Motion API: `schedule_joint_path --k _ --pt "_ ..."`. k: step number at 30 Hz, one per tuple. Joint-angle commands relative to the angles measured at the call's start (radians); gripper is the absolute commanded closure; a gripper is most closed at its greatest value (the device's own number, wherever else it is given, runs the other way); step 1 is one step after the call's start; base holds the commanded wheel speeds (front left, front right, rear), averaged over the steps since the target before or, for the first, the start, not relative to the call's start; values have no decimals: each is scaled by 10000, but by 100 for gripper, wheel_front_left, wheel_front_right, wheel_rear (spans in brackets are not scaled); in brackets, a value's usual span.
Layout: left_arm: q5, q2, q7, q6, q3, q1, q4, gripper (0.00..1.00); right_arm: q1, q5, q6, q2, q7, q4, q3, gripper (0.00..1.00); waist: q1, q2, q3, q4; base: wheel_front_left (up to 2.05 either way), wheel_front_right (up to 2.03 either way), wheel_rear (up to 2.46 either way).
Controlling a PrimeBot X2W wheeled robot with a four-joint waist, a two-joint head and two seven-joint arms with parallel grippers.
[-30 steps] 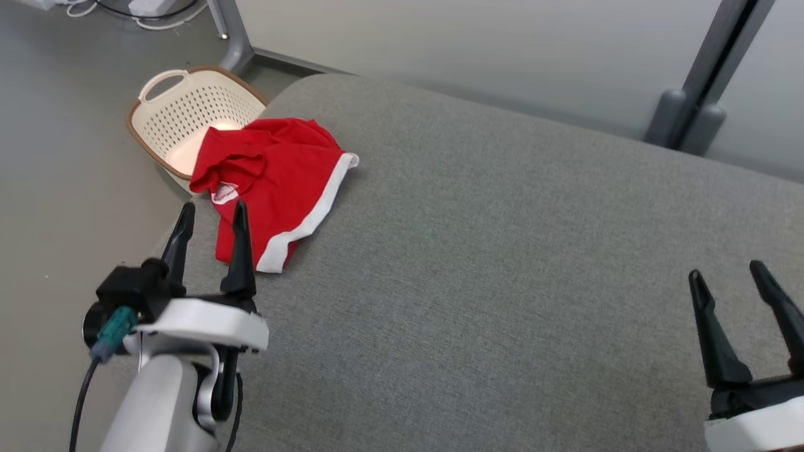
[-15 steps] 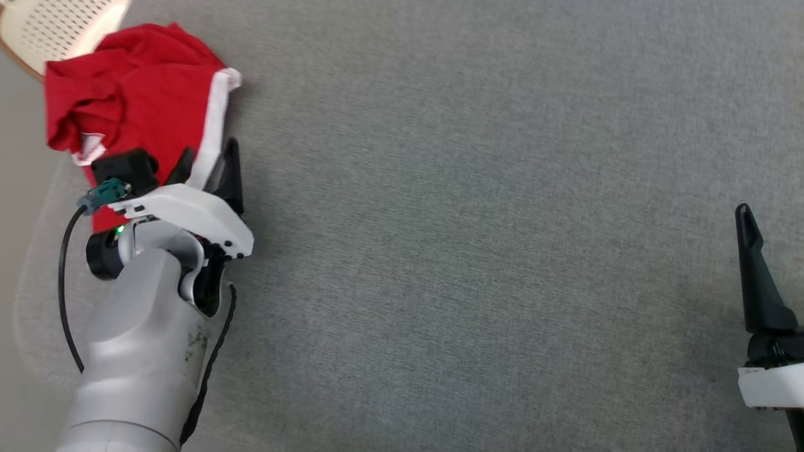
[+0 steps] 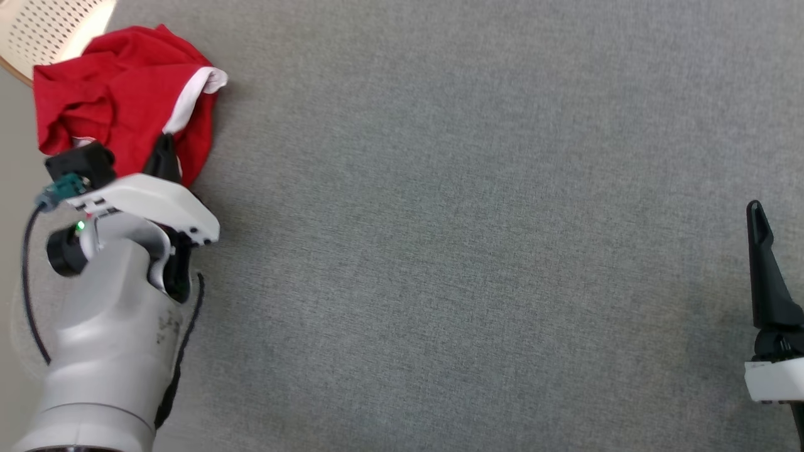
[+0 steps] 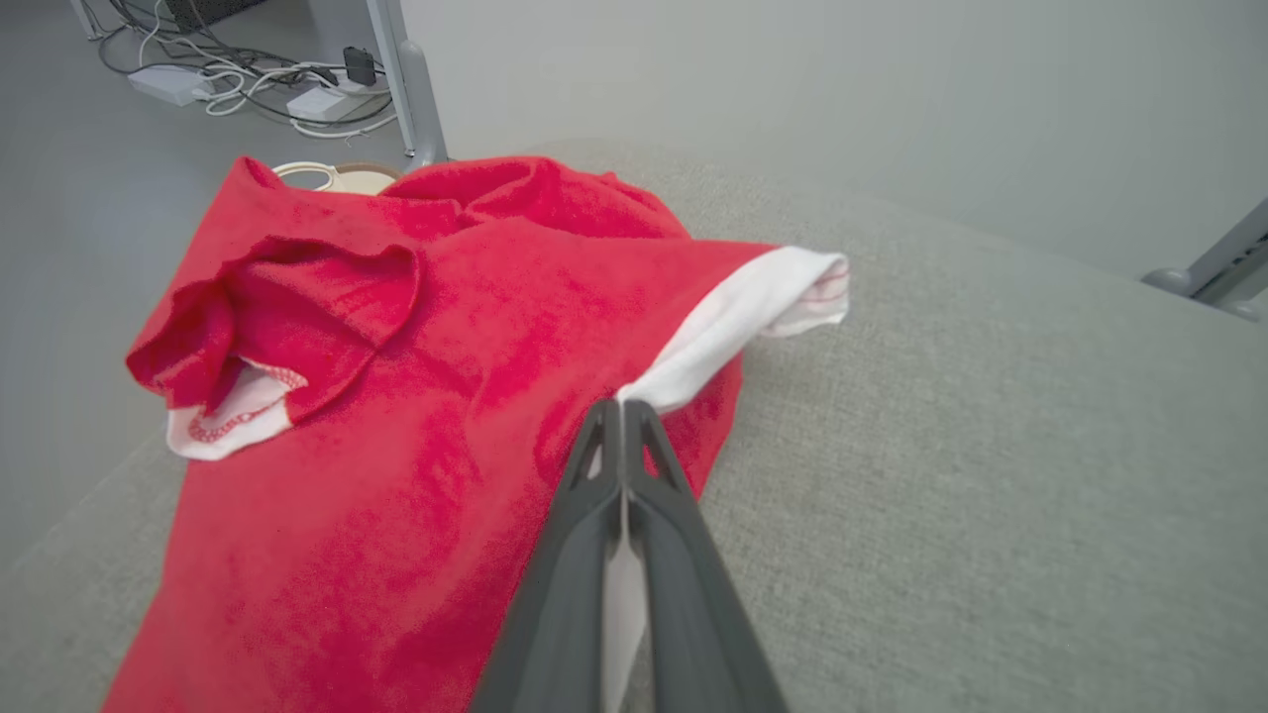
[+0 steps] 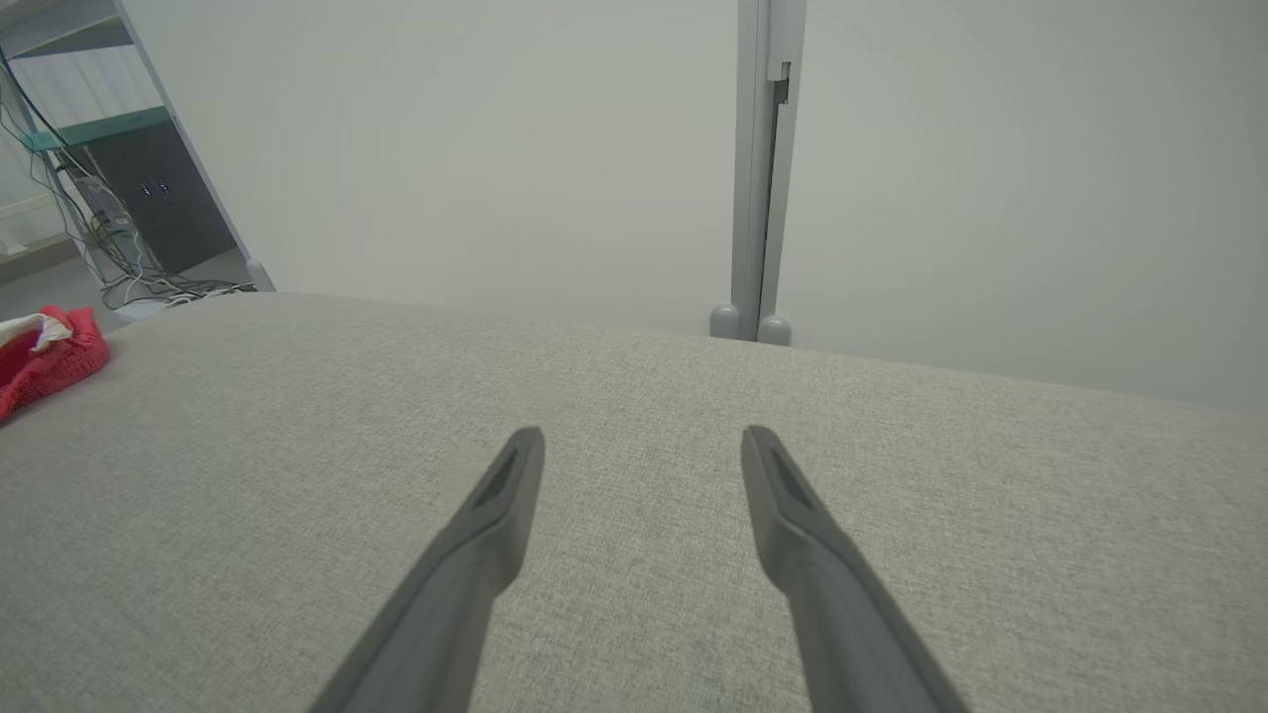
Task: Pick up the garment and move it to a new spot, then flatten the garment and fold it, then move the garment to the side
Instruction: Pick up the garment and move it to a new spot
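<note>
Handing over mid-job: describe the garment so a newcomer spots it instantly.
Start from the grey upholstered surface and go to its left edge, near the cream perforated basket. There lies the garment, crumpled, its white hem pinched in the left gripper. Its bright red sets it apart from the grey and cream around it.

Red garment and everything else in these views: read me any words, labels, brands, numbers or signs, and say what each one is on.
No text can be read in these views.
Red garment: plain white trim and red stitching on a white edge, no lettering visible.
Left forearm: a few dark marks, too small and blurred to read.
</note>
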Motion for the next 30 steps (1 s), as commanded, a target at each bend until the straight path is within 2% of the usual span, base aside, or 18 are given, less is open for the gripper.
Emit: schedule_joint_path --k 1,7,13,17,24,30 --pt "136 196 -52 133 115 164 -479 100 169 39 -2 63 -120 86 -33 0 0 0 -444 123 0 0 0" --pt "1067 264 -54 506 646 1547 -3435 100 741 85 -2 485 -339 430 -100 0 0 0 -1855 400 0 0 0" --pt "1883 271 -55 386 667 3503 -5904 100 1266 158 -2 892 -552 776 178 0 0 0 -3223 389 0 0 0" --pt "2182 217 -55 614 544 5105 -7671 100 1585 208 -2 1140 -678 935 373 0 0 0 -3891 327 0 0 0" --pt "2456 162 864 934 -28 7283 -10876 100 1970 233 -2 1425 -792 1005 349 0 0 0 -4336 327 0 0 0" --pt "2464 150 1369 881 -346 7722 -12247 100 1807 203 -2 1467 -756 831 392 0 0 0 -4179 90 0 0 0"
